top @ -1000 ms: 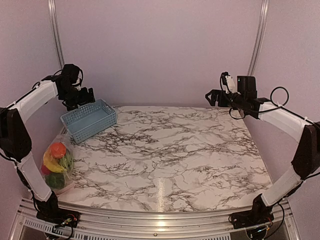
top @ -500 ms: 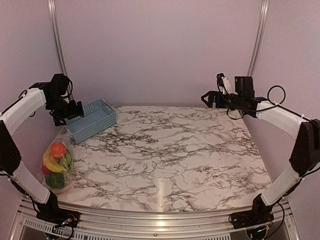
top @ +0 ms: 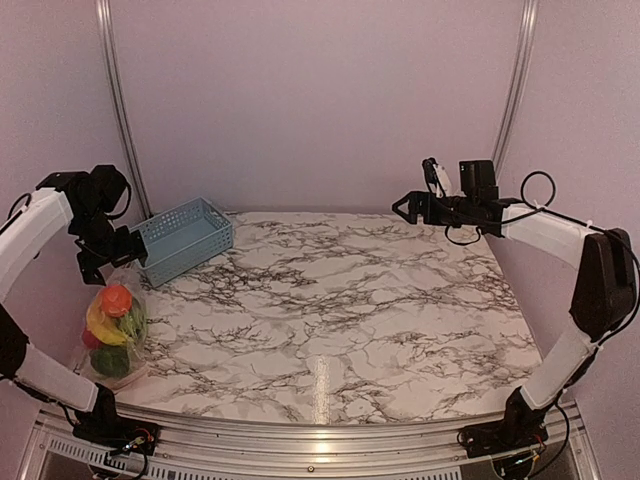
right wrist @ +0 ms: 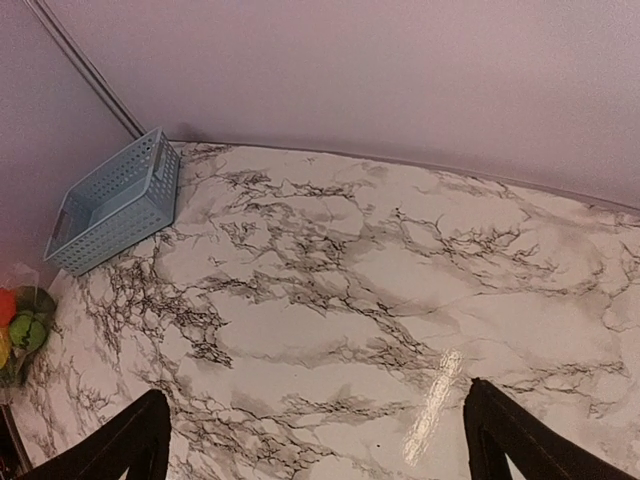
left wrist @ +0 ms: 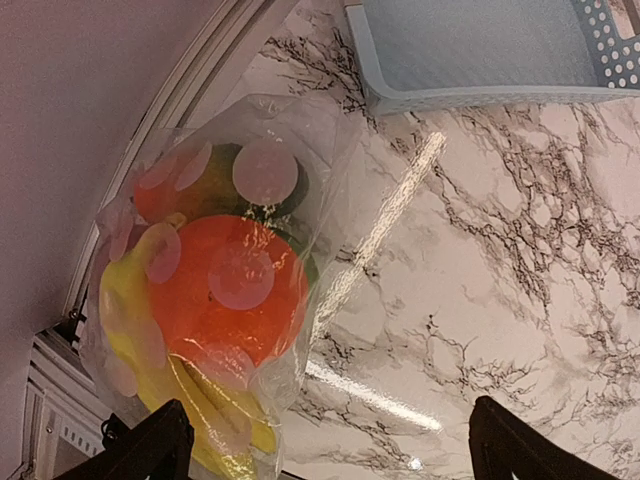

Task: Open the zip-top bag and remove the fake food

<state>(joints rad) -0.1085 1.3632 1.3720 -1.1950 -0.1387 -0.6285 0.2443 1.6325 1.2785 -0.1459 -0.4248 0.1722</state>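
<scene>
The zip-top bag (top: 116, 330) is lying on the marble table (top: 340, 300), right at the left edge and close to the near left corner. The fake food (left wrist: 225, 290) is sitting inside it in a bunch: a round orange piece, yellow bananas, a red piece and some green pieces. The clear plastic is wrapping loosely around them.

The left gripper (top: 110, 256) is hanging in the air just above the far end of the bag. Its two fingers are spreading wide apart. It is holding nothing and is not touching the bag.

The blue basket (top: 181, 238) is sitting just past the bag, at the far left corner of the table.

The right gripper (top: 404, 208) is hanging high over the far right part of the table, well apart from the bag. Its fingers are also standing wide apart with nothing between them.

The table top is shining white with dark veins. Plain pinkish walls (top: 320, 100) are standing around it, with thin metal poles (top: 112, 90) going up in the back corners.

The bag is lying longways along the left edge, one end pointing at the basket and the other at the near edge. I cannot tell which end the zip strip is on.
</scene>
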